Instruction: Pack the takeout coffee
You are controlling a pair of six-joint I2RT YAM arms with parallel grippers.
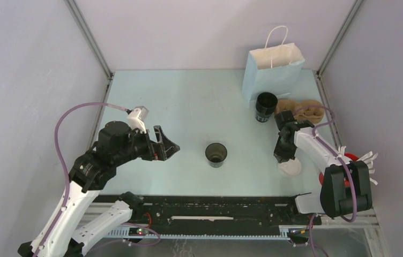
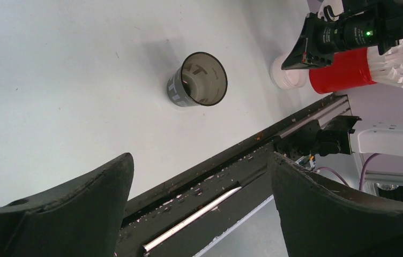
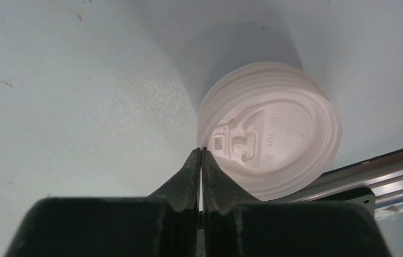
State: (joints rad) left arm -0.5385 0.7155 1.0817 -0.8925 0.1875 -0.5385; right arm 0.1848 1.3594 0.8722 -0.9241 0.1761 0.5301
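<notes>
A dark empty cup stands upright mid-table; it also shows in the left wrist view. A second dark cup stands in front of the pale blue paper bag. My left gripper is open and empty, above the table to the left of the middle cup. A white lid tops a small stack at the right front. My right gripper is shut, with its tips pinching the left rim of that lid.
A brown cardboard carrier lies to the right of the bag. A red holder with white sticks stands by the right arm's base. A black rail runs along the front edge. Walls enclose the table.
</notes>
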